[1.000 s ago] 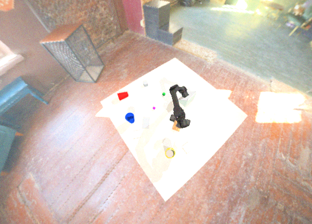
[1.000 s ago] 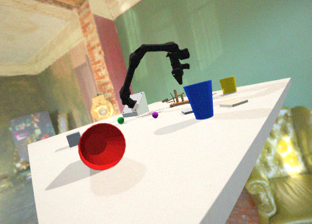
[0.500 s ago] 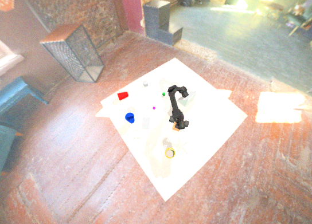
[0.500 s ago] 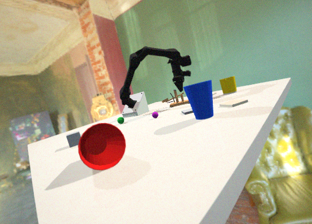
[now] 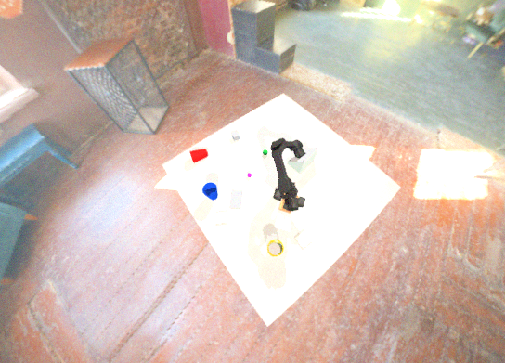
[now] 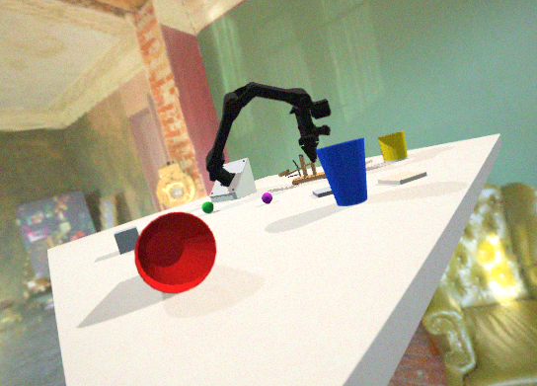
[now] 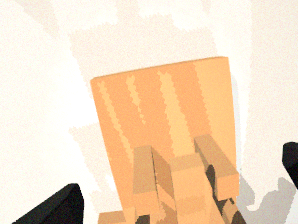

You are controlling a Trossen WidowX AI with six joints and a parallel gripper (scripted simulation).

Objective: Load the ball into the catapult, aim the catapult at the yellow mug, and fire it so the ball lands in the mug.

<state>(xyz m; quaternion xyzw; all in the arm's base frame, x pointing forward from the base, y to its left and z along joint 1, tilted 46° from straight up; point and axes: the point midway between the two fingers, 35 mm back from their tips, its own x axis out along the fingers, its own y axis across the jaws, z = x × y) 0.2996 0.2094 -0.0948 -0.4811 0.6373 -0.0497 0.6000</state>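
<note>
My gripper point(image 5: 289, 202) point(image 6: 311, 156) point(image 7: 184, 172) is open and empty. It points down over the wooden catapult point(image 5: 283, 208) point(image 6: 308, 180) point(image 7: 150, 110). In the wrist view the flat base lies between and beyond the two fingertips, with the posts and arm at the bottom edge. The yellow mug point(image 5: 275, 248) point(image 6: 395, 148) stands upright beyond the catapult. A purple ball point(image 5: 249, 175) point(image 6: 267, 197) and a green ball point(image 5: 265, 152) point(image 6: 207, 207) lie on the table, apart from the catapult. The catapult's lower part is cut off in the wrist view; no ball shows there.
A blue cup point(image 5: 210, 190) point(image 6: 343, 173) stands upright. A red cup point(image 5: 199, 155) point(image 6: 175, 252) lies on its side near a grey cube point(image 5: 236, 136) point(image 6: 126, 240). A white wedge-shaped box point(image 6: 242, 178) is beside the arm's base. A flat pale slab point(image 6: 402, 178) lies near the blue cup.
</note>
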